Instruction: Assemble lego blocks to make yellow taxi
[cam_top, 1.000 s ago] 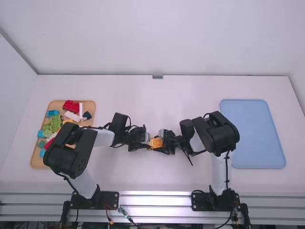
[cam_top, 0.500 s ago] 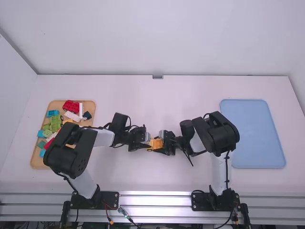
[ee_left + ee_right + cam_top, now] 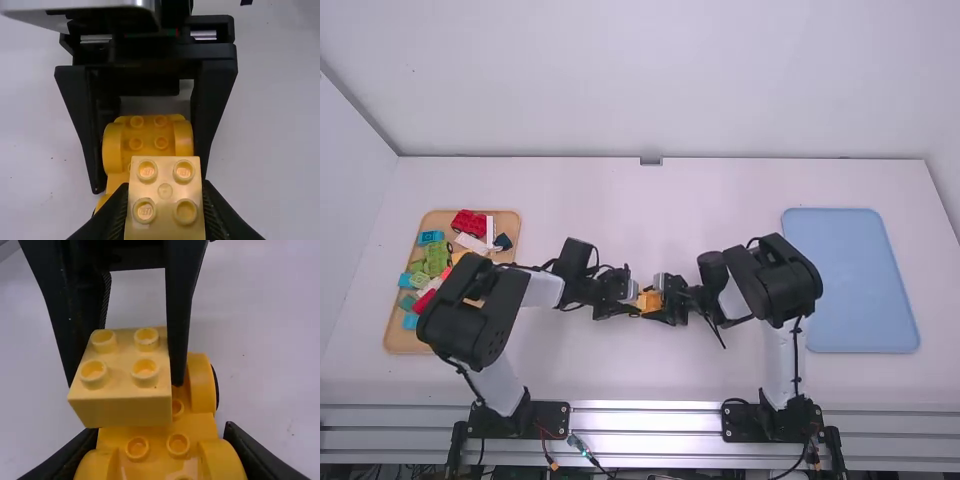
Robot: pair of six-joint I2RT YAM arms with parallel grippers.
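Facing one another over the middle of the white table (image 3: 650,385): two black grippers, one pair.

Item: left gripper (image 3: 635,306), fingers closed on opposite sides of a pale yellow block (image 3: 165,197). The block was square-topped, with four round studs uppermost, and sat between the fingertips.

Item: right gripper (image 3: 658,305), fingers clamped about the sides of a yellow car base (image 3: 167,452). The base bore studs along its middle and rounded fenders at its sides; a dark wheel (image 3: 215,385) showed at one of them.

Arrangement: block and base lay close together between the two grippers, above the table, the block overlapping part of the base in both wrist views. Whether the block was seated on the studs could not be told.

Item: one wooden tray (image 3: 396,342), at the table's left side, partly hidden by the left arm. Contents included a red block (image 3: 468,222), a white upright-looking piece (image 3: 490,232), a dark blue piece (image 3: 503,241) near it, a teal block (image 3: 430,237) and green blocks (image 3: 436,257), with further pieces in red, blue and orange.

Item: one light blue mat (image 3: 850,285), rounded at the corners, flat on the table's right side, beyond the right arm's elbow.
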